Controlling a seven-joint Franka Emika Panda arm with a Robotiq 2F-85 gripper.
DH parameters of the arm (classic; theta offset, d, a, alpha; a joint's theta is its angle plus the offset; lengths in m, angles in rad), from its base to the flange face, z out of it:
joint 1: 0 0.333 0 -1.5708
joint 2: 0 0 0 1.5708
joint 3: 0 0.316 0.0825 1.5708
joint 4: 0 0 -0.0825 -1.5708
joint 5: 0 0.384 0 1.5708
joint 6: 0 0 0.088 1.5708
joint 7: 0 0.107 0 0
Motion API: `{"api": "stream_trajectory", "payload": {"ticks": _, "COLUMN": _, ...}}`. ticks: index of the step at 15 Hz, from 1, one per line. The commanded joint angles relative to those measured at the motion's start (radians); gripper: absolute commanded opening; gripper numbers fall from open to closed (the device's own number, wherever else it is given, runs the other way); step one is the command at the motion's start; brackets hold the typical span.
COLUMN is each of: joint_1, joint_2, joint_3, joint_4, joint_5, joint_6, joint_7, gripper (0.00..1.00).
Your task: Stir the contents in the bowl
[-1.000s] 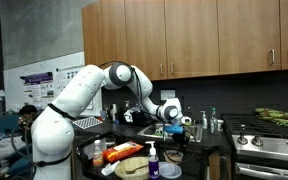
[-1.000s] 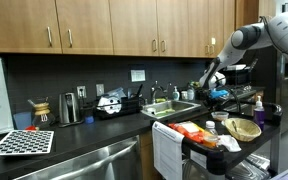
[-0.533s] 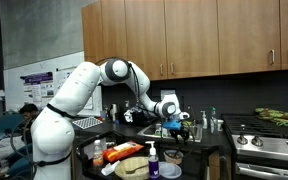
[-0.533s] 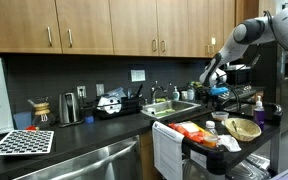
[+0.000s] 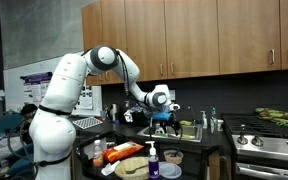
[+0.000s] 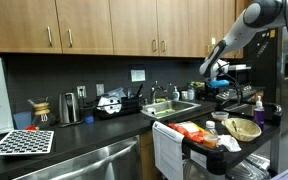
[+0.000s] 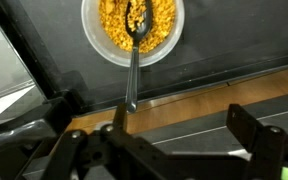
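Observation:
In the wrist view a white round bowl lies at the top of the picture, and its contents are yellow kernels. A dark-headed spoon rests in it, its black handle reaching down toward me. My gripper is open below the bowl, with nothing between its fingers. The handle's end lies just beside the left finger. In both exterior views the gripper hangs above the cart, over the small pale-rimmed bowl.
The cart also holds a white-capped soap bottle, an orange packet, a flat pale dish and a wicker basket. A sink sits behind it, a stove beside it, and cabinets overhead.
The jaws have gone from shut on the spoon handle to wide open. The arm has lifted up and away from the bowl, leaving the spoon in it.

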State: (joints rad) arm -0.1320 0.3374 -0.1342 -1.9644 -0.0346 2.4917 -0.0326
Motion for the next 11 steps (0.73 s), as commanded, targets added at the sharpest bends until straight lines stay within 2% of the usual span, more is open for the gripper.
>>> {"api": "stream_trajectory", "payload": {"ticks": 1, "joint_1": 0.053, "joint_2": -0.166, "joint_3": 0.002, "joint_4": -0.140, "joint_5": -0.040, "joint_6": -0.069, "joint_7": 0.087, "gripper": 1.00}}
{"api": "stream_trajectory", "payload": {"ticks": 6, "joint_1": 0.119, "joint_2": -0.350, "joint_3": 0.033, "joint_4": -0.295, "joint_5": -0.143, "joint_6": -0.150, "joint_7": 0.271, "gripper": 1.00}}
{"api": "stream_trajectory", "payload": {"ticks": 10, "joint_1": 0.121, "joint_2": -0.528, "joint_3": 0.088, "joint_4": -0.470, "joint_5": -0.160, "joint_6": -0.140, "joint_7": 0.346, "gripper": 1.00}}
{"api": "stream_trajectory", "payload": {"ticks": 11, "joint_1": 0.108, "joint_2": -0.404, "joint_3": 0.087, "joint_4": -0.356, "joint_5": -0.130, "joint_6": -0.147, "joint_7": 0.305, "gripper": 1.00}}
